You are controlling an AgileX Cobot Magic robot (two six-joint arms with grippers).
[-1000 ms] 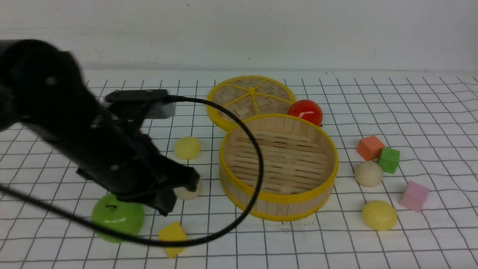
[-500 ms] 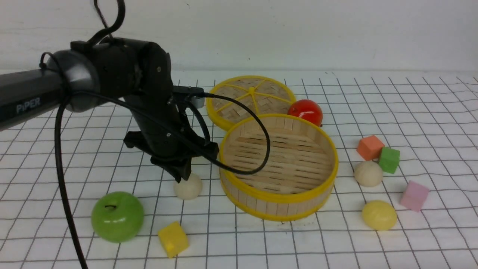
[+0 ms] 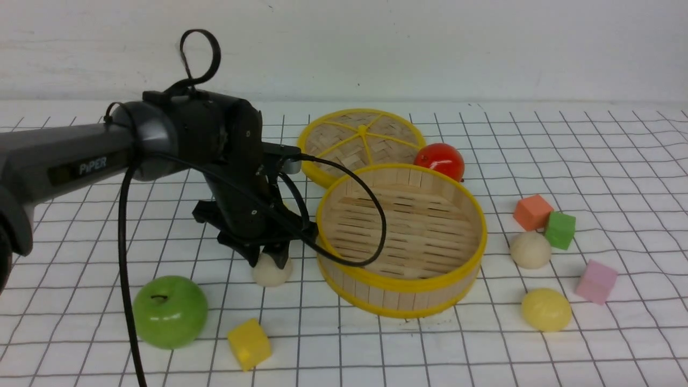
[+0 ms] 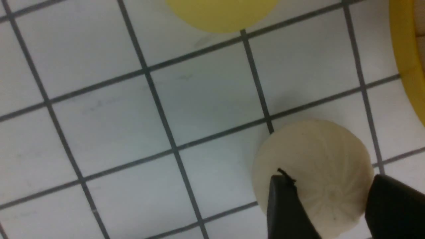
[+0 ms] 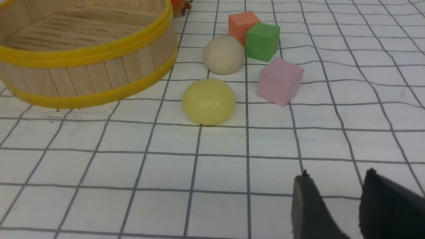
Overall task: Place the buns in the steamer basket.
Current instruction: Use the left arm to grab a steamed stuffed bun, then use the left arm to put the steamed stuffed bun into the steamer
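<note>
Now hovering low: left end effector (image 3: 269, 259) parted, straddling the off-white bun (image 3: 272, 271) directly beneath, gripping nothing, presumably spread to clear its dome. Steamer basket (image 3: 403, 282) just beside, rightward, empty. Right end effector (image 5: 337, 172) half-spread, empty-handed, yellow bun (image 5: 208, 101) ahead.

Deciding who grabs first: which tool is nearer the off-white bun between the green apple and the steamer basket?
Left. The left tool hangs directly over that off-white bun, open astride it. The right tool sits low on the steamer basket's opposite side, well away.
</note>
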